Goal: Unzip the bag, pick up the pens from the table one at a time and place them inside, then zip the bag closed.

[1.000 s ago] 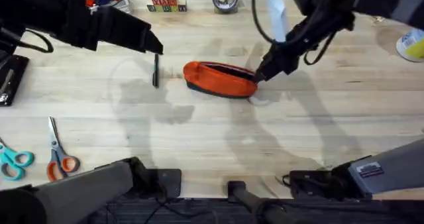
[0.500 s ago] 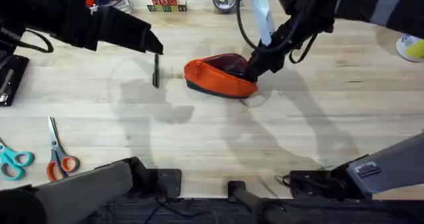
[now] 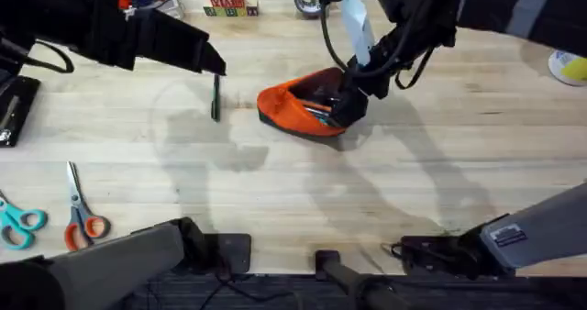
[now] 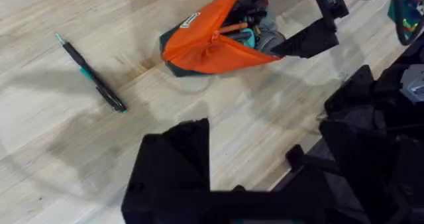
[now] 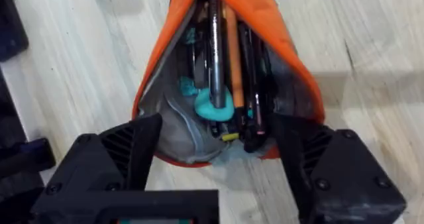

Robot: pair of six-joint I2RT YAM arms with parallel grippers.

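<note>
Over the bag (image 3: 303, 108), my right gripper (image 3: 347, 105) has just pulled it open, jaws spread; pens (image 5: 228, 71) lie inside. Left of the bag, one pen (image 3: 215, 97) waits; my left jaws' state is unclear.

Right arm reaches from far right toward the table's middle — right gripper (image 3: 348, 104) pointed down, fingers (image 5: 132, 151) spread wide apart. Left arm extends along the far-left edge, left gripper (image 3: 216, 67) high over the table — finger gap unclear.

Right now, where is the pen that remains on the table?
In the overhead view the pen lies on the table left of the open bag, just beneath the left end effector.
</note>
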